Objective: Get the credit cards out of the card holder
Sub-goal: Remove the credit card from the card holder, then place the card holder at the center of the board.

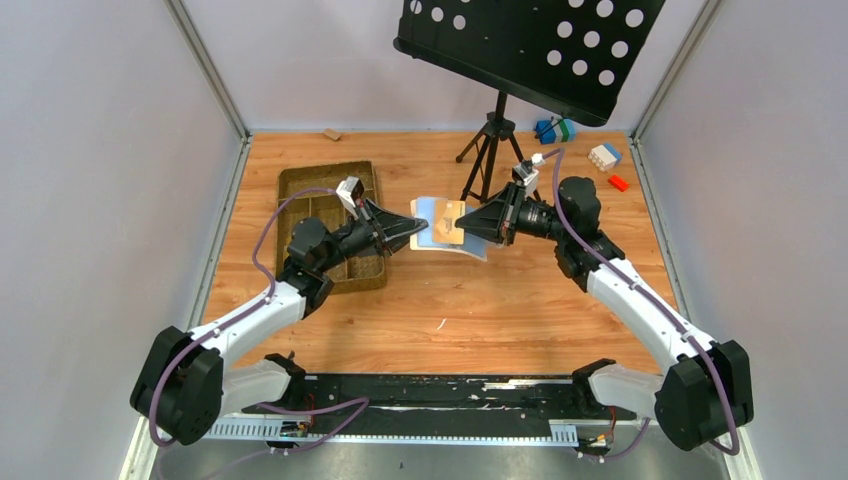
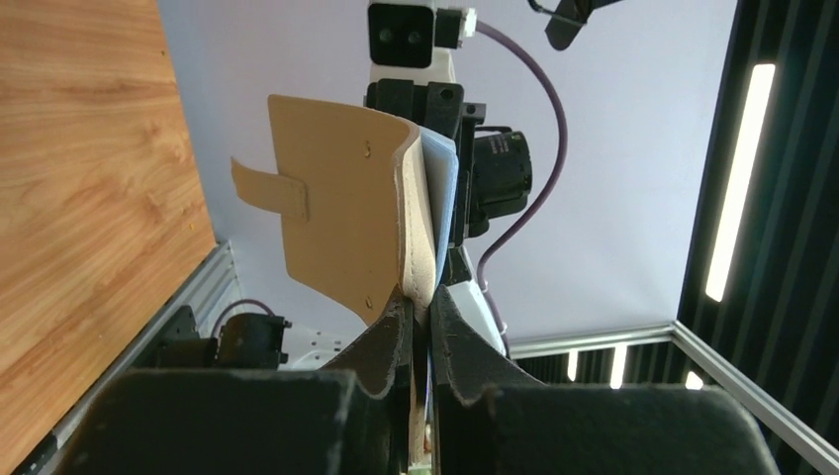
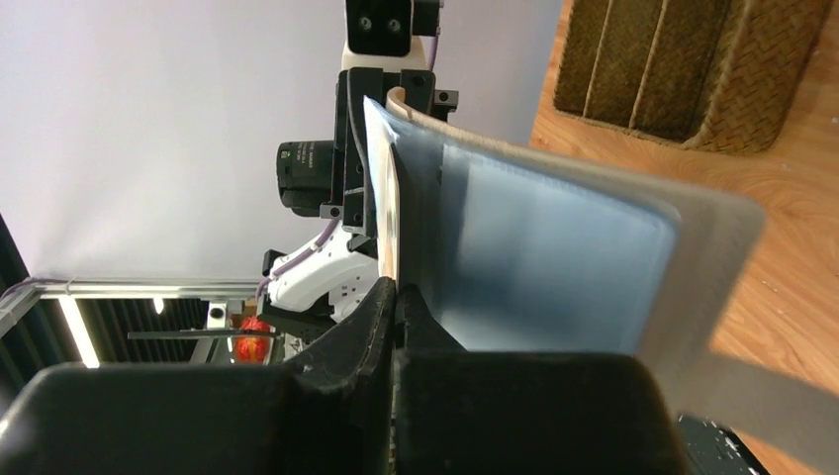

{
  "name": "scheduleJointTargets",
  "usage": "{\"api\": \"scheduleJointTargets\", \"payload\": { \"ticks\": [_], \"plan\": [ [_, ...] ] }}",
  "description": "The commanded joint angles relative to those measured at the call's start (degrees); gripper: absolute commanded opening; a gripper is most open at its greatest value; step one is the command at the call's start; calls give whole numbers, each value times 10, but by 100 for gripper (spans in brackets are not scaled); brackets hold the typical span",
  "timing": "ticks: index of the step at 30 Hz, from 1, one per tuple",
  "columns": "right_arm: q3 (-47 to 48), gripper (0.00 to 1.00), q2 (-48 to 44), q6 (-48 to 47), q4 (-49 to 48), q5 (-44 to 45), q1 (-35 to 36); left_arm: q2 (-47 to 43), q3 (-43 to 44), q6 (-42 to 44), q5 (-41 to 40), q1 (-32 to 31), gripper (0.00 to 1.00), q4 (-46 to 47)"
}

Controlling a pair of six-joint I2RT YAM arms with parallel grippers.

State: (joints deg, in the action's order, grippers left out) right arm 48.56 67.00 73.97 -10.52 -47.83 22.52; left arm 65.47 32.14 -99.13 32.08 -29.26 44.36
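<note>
The cream-beige card holder [image 1: 432, 212] hangs open in mid-air over the table's middle, between both grippers. My left gripper [image 1: 418, 229] is shut on its edge. In the left wrist view [image 2: 420, 309] the cream cover with its closure tab [image 2: 336, 208] and the light blue lining [image 2: 442, 188] show. My right gripper [image 1: 470, 226] is shut on a thin orange-yellow card [image 1: 451, 226] at the holder. In the right wrist view [image 3: 396, 293] that card shows edge-on [image 3: 389, 228] beside the light blue inside panel [image 3: 544, 257]. The silver-grey and black cards are hidden.
A woven brown compartment tray [image 1: 300, 195] lies under my left arm and shows in the right wrist view [image 3: 653, 69]. A black tripod [image 1: 490, 140] with a perforated black plate [image 1: 530, 40] stands behind. Toy blocks [image 1: 605, 157] lie at the back right.
</note>
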Motion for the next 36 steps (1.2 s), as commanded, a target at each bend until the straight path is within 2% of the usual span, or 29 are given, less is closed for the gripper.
{"api": "scheduleJointTargets", "payload": {
  "ticks": [1,4,7,14,17,23,25,30,32,36],
  "plan": [
    [0,0,-11,-18,21,-7,-10,-26,8,15,-15,8,11,34],
    [8,0,-11,-27,36,-10,-11,-27,16,25,-10,8,4,18],
    [16,0,-18,-54,95,-2,-21,-35,19,40,-17,8,3,-12],
    [12,0,-56,-159,246,-17,-126,-51,62,168,-12,8,0,-230],
    [35,0,-64,-226,329,9,-136,-40,88,234,-9,7,0,-320],
    [60,0,-71,-294,419,52,-137,1,88,266,1,-5,0,-338],
    [71,0,-71,-312,441,62,-137,22,102,298,-5,-15,0,-375],
    [75,0,-74,-333,463,72,-137,82,156,430,-50,-40,0,-530],
    [73,0,-75,-336,465,71,-137,121,200,493,-88,-53,0,-630],
    [70,0,-76,-337,466,71,-137,187,282,598,-195,-99,0,-769]
  ]
}}
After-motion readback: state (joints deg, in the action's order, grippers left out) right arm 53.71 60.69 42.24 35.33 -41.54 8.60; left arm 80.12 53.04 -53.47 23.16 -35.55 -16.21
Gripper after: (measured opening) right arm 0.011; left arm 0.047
